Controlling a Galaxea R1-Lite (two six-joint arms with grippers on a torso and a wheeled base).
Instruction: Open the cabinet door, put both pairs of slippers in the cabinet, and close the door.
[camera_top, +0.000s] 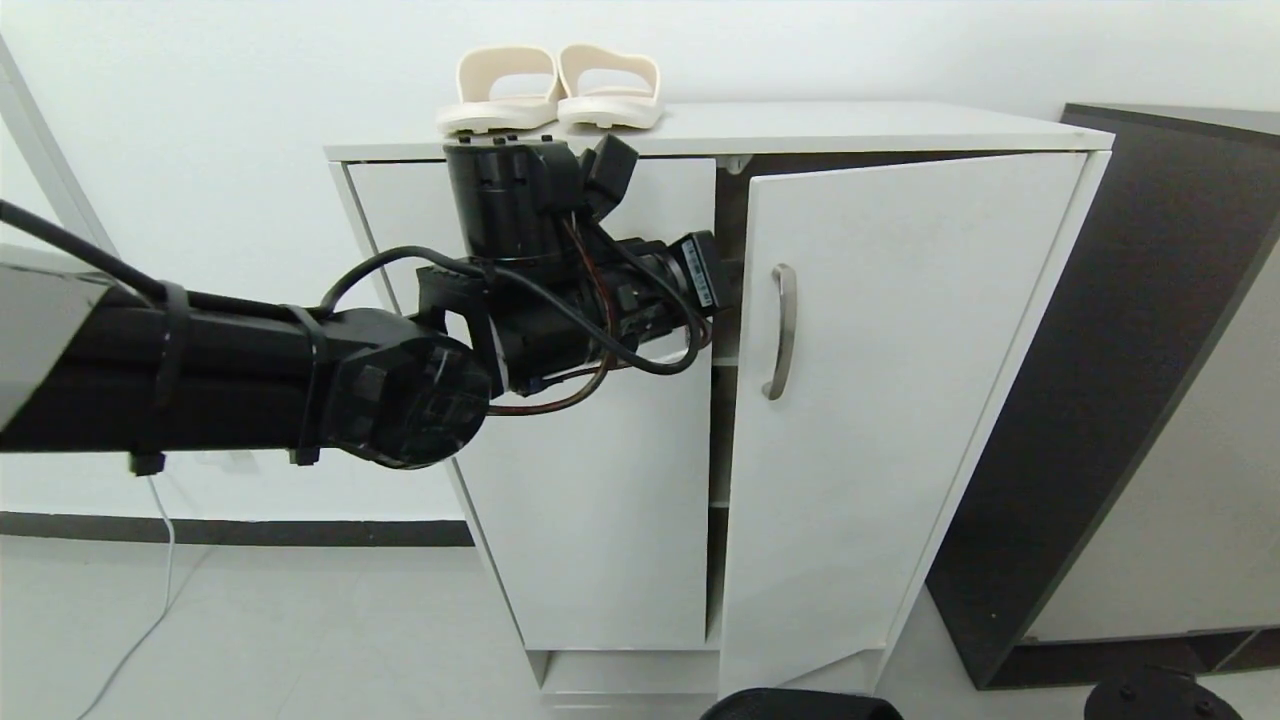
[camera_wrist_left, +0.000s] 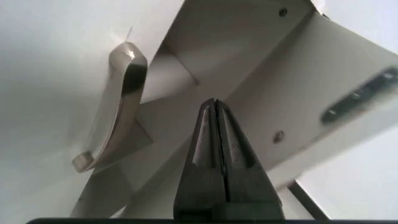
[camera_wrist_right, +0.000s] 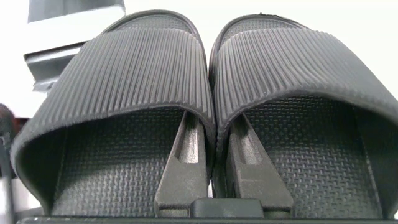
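Observation:
A white cabinet (camera_top: 900, 125) stands against the wall, its right door (camera_top: 880, 400) ajar and its left door (camera_top: 590, 500) shut. A cream pair of slippers (camera_top: 553, 90) sits on the cabinet top. My left arm (camera_top: 560, 300) reaches across the left door to the gap between the doors. My left gripper (camera_wrist_left: 214, 109) is shut with nothing in it, its tip at the gap beside a curved metal door handle (camera_wrist_left: 115, 106). My right gripper (camera_wrist_right: 214, 121) is shut on the black pair of slippers (camera_wrist_right: 149, 74), one finger inside each, pinching their inner walls together.
A dark cabinet (camera_top: 1150, 350) stands right of the white one, close to the ajar door's swing. The right door's handle (camera_top: 781, 332) faces me. A thin cable (camera_top: 150, 600) lies on the pale floor at the left.

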